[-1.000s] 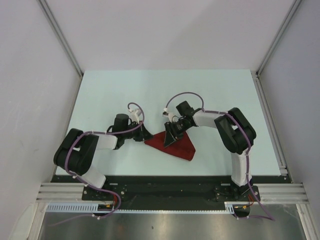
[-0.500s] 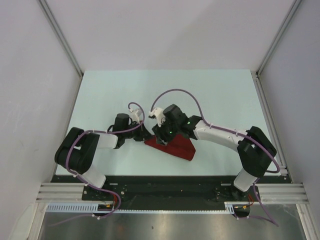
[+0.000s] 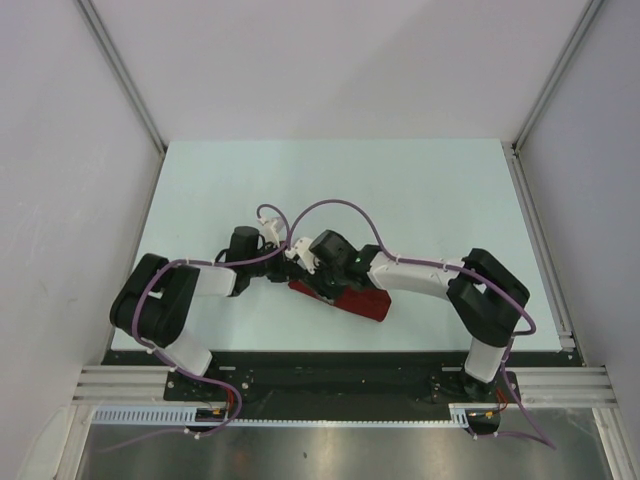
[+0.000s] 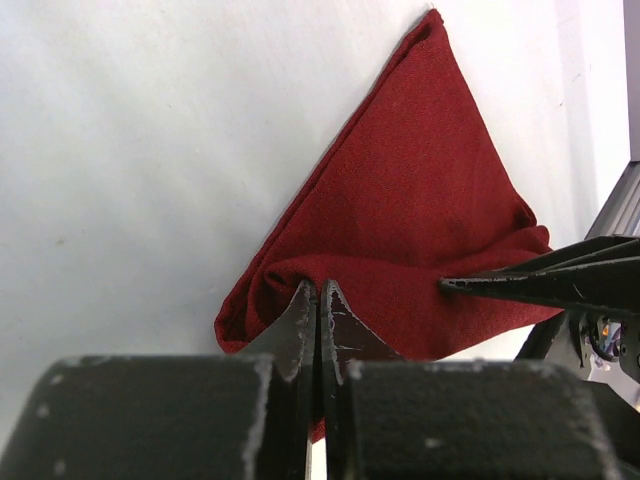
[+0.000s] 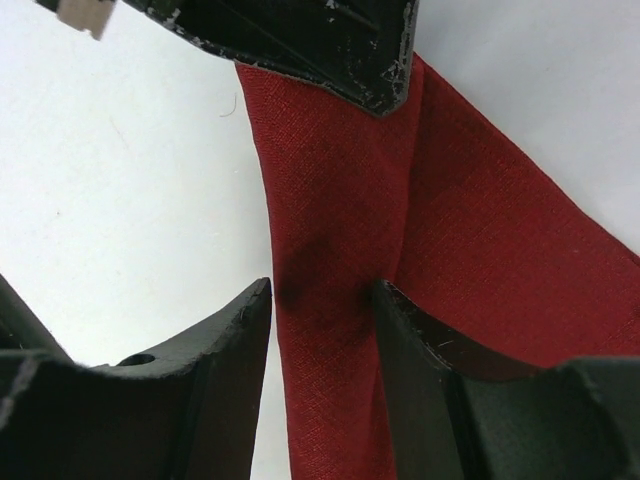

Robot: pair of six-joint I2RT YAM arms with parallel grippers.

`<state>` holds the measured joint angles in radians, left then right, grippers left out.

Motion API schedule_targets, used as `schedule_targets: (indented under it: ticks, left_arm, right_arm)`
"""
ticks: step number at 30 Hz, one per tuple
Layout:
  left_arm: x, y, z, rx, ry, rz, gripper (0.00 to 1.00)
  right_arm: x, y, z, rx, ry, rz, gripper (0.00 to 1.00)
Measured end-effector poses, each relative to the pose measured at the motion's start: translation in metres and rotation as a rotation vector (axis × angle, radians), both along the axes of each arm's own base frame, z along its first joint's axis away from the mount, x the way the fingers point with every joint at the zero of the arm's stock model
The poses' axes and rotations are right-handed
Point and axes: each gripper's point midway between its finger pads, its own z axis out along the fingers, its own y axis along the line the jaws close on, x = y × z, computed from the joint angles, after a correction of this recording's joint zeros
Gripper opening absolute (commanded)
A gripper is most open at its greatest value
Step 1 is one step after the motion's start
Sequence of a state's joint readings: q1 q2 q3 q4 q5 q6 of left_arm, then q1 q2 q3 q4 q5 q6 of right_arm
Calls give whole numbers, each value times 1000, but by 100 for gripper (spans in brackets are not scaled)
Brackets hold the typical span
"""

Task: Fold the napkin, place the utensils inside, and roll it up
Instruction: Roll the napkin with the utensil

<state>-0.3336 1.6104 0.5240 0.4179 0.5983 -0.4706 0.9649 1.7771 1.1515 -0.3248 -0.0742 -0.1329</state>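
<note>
Napkin (image 3: 362,304) low on the counter (image 3: 420,190), folded, close to the near edge about midway along it, and both arms are crowded over its left tip. The left gripper (image 3: 288,272) and right gripper (image 3: 318,283) sit just beside each other there.

Over to the left wrist: the left gripper (image 4: 318,300) is clamped tight, the napkin (image 4: 405,220) bunched in its bite, and the right gripper (image 4: 450,285) touches the cloth from the side.

Right wrist now: the right gripper (image 5: 322,292) stands spread, astride a ridge of napkin (image 5: 330,200), with the left gripper (image 5: 380,95) just ahead. No fork shows in any view; it may be wrapped inside, I cannot tell.

This looks like the rolling step. Next, the right needs to close on that ridge and turn it over once the left lets go of the corner.
</note>
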Motion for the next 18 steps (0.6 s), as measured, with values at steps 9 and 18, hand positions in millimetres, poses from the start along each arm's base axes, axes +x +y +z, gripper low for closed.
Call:
schedule_targets:
  ticks: [9, 18]
  left_arm:
    - [0, 0, 0, 1, 4, 0, 9]
    - [-1, 1, -2, 6, 12, 6, 38]
  right_arm:
    - [4, -6, -17, -71, -30, -16, 49]
    - [5, -10, -29, -104, -24, -26, 36]
